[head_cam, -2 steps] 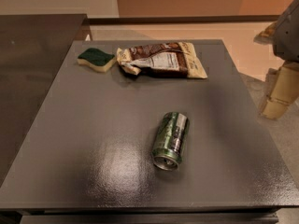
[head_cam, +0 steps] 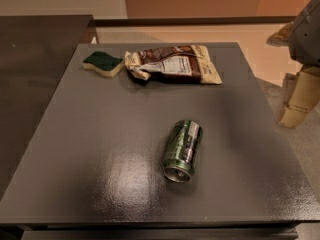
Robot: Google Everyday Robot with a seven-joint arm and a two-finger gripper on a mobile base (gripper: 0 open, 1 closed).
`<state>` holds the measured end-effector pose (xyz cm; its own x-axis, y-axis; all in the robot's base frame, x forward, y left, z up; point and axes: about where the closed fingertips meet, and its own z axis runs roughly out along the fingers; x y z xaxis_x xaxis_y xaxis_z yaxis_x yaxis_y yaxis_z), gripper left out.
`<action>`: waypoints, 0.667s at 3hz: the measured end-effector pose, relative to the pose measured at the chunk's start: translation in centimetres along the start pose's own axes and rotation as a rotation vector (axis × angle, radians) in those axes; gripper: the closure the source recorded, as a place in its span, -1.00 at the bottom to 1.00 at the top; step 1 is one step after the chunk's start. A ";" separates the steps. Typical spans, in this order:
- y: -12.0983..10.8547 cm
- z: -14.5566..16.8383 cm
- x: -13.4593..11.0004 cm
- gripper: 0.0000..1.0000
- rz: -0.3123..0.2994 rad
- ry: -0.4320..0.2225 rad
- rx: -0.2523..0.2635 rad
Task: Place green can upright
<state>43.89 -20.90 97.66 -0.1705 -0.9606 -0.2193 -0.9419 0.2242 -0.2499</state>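
The green can lies on its side on the dark grey table, right of centre and towards the front. Its silver end faces the front edge. My gripper hangs at the right edge of the view, beyond the table's right side, apart from the can and holding nothing that I can see.
A green-topped yellow sponge sits at the back left of the table. A crumpled brown and cream snack bag lies next to it at the back centre. A darker counter runs along the left. Pale floor lies to the right.
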 end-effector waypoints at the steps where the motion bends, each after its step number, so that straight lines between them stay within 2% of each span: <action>1: 0.0 0.8 -2.2 -1.00 -0.137 -0.033 -0.034; 2: 1.3 2.0 -5.2 -1.00 -0.361 -0.068 -0.068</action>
<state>44.10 -15.24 96.58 0.1940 -0.9622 -0.1909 -0.9554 -0.1411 -0.2595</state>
